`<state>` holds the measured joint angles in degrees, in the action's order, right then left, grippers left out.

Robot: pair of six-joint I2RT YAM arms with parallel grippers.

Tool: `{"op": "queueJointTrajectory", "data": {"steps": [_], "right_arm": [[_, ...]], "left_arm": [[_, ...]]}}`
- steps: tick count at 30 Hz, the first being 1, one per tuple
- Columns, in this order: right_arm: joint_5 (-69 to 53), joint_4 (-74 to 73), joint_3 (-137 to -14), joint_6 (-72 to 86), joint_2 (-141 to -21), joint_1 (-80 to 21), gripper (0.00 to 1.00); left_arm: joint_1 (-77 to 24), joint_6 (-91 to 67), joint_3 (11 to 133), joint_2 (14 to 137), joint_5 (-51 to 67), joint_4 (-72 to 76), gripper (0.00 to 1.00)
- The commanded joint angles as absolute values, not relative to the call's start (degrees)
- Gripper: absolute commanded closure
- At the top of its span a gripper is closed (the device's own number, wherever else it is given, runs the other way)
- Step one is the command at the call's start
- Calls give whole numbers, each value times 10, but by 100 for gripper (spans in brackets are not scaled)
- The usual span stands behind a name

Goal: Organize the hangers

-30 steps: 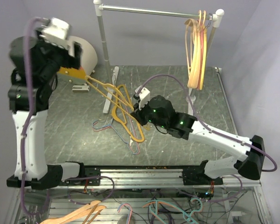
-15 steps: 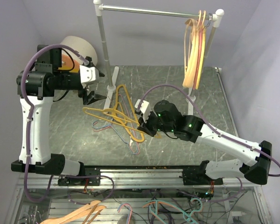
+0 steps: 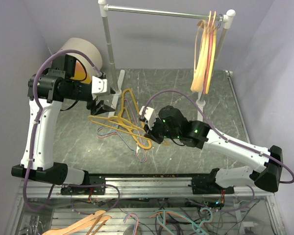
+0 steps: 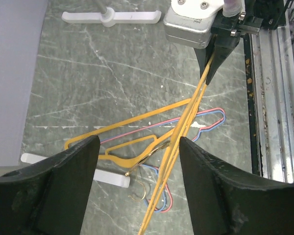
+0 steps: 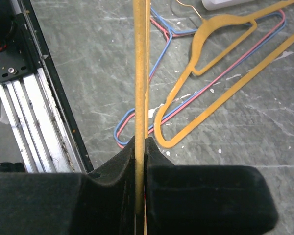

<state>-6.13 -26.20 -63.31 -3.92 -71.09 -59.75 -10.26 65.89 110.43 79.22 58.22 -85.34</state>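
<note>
Hangers (image 3: 122, 125) are heaped in a tangle on the table (image 3: 186, 88) between the two arms, near the foot of the rail (image 3: 157, 11). A few more (image 3: 206, 54) are already hung at the rail's right end, so the sorting is judged to be partly done. The step in hand appears to be the bringing of the left gripper to one yellow hanger (image 5: 139, 73) held above the heap. The right gripper (image 3: 154, 132) is clamped on it, and two thin yellow bars are seen pinched between its pads in the right wrist view; whether both belong to one hanger cannot be told. The left gripper (image 4: 137, 181) is closing above the heap with the held hanger's bars between its fingers. The held hanger is turned on edge, and its long axis is stretched from the right gripper toward the left one, passing under the left wrist. Which way its hook points cannot be made out. A second yellow hanger (image 4: 117, 129) is laid flat beneath it, with thin blue and pink wire hangers (image 4: 206, 122) threaded under both. The next move is judged to call for a second hold by the left gripper on the far part of the held hanger. It is already raised free of the wire ones, and its hook must then be turned toward the rail.
</note>
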Motion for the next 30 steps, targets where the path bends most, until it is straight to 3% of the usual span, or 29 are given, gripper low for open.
{"op": "queueJointTrajectory", "data": {"steps": [1,5,17,19,22,26,30], "right_arm": [[-50,-254,-649,-48,-717,-599,100],[-38,-253,-653,-52,-713,-600,100],[-28,-252,-657,-58,-699,-599,100],[-24,-251,-656,-58,-698,-600,100],[-17,-249,-654,-57,-700,-600,100],[-17,-246,-655,-56,-702,-599,100],[-2,-244,-655,-54,-703,-599,100]], "left_arm": [[-113,687,1111,789,569,-860,29],[-118,688,1113,793,558,-860,43],[-140,719,1078,792,489,-859,41],[-143,721,1075,792,487,-859,49],[-148,720,1075,792,487,-859,72],[-152,717,1076,793,487,-859,90],[-154,713,1077,792,481,-859,93]]}}
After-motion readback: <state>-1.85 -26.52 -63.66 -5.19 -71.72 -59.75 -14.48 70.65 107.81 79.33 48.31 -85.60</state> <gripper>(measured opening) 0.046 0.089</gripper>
